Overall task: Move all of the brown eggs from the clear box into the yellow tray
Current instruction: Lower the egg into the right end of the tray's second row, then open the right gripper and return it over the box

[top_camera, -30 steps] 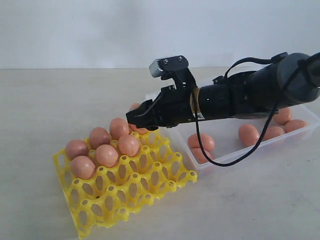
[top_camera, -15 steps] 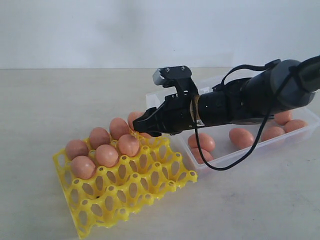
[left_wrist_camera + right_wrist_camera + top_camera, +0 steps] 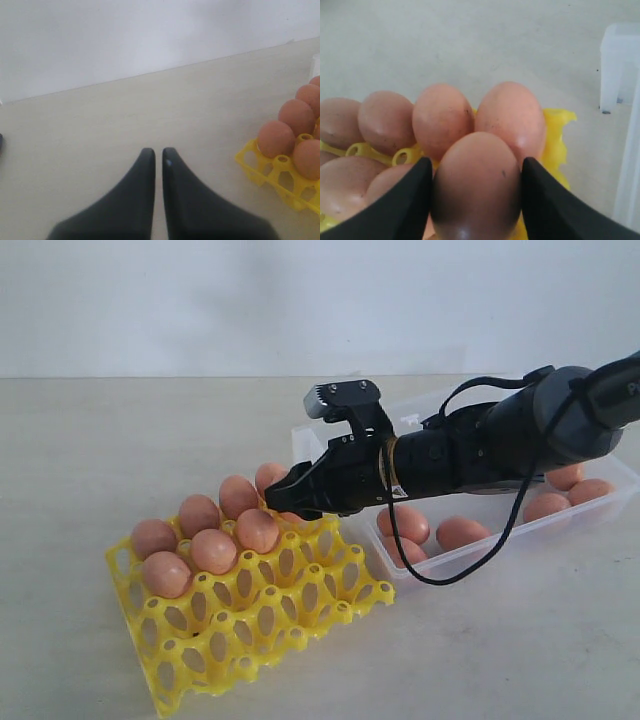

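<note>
right tool (image 3: 476, 172): gripping egg (image 3: 476, 205) between its jaws | tray (image 3: 556, 132): just below tool | tray eggs (image 3: 442, 120): just ahead | left tool (image 3: 158, 152): closed, empty

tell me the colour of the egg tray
Bright yellow all over; the tray shows best in the exterior view.

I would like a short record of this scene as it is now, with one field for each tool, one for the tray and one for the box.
right tool: closed on one brown egg, just above the yellow tray
seated eggs: seven, grouped along one side of the tray; the other cups are empty
clear box: at least six loose eggs visible; more may be hidden
left tool: shut, holding nothing, over the table beside the tray
</note>
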Tool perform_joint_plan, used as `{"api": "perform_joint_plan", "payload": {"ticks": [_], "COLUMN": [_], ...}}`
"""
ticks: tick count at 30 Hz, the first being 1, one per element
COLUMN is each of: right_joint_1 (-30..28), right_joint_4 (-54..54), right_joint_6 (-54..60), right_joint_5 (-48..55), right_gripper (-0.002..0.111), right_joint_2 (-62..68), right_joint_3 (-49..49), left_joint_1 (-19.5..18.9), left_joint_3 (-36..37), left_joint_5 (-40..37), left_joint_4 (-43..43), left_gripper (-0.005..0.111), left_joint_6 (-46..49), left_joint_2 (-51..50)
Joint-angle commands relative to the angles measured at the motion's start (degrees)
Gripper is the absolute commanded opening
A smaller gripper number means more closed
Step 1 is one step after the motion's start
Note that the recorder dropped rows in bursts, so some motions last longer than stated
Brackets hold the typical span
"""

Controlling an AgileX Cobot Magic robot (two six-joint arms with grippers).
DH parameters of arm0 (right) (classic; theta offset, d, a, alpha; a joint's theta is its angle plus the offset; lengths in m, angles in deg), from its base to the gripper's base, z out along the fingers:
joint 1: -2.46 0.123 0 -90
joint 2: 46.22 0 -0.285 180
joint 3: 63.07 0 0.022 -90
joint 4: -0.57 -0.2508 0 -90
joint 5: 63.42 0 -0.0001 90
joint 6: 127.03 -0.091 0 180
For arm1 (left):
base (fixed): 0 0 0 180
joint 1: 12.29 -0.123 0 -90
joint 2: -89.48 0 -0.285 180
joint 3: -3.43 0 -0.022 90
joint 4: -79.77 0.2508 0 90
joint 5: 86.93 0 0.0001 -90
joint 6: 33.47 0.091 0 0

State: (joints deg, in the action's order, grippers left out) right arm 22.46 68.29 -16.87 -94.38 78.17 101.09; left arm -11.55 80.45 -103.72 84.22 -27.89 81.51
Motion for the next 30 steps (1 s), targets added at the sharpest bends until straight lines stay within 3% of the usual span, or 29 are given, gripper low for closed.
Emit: {"api": "perform_joint_plan", "payload": {"ticks": [1, 4, 19, 30], "right_joint_1": [-0.02, -0.02, -0.02, -0.14], "right_joint_4": [0.82, 0.82, -0.4, -0.91], "right_joint_6": [-0.11, -0.11, 0.12, 3.27], "right_joint_5": [-0.09, -0.09, -0.09, 3.7], "right_gripper": [0.04, 0.049, 0.049, 0.049], "right_joint_2": [0.24, 0.24, 0.0, -10.89], "right_joint_3": [0.18, 0.18, 0.18, 4.22], "left_joint_1": [0.44, 0.44, 0.44, 0.44], "left_joint_3": [0.2, 0.2, 0.2, 0.2], "left_joint_5": [0.02, 0.02, 0.02, 0.02], "left_joint_4": [-0.11, -0.11, -0.11, -0.11], "left_gripper": [0.004, 0.004, 0.004, 0.004], "left_joint_6": [-0.18, -0.18, -0.18, -0.18], "left_joint_2": [0.18, 0.18, 0.18, 0.18]}}
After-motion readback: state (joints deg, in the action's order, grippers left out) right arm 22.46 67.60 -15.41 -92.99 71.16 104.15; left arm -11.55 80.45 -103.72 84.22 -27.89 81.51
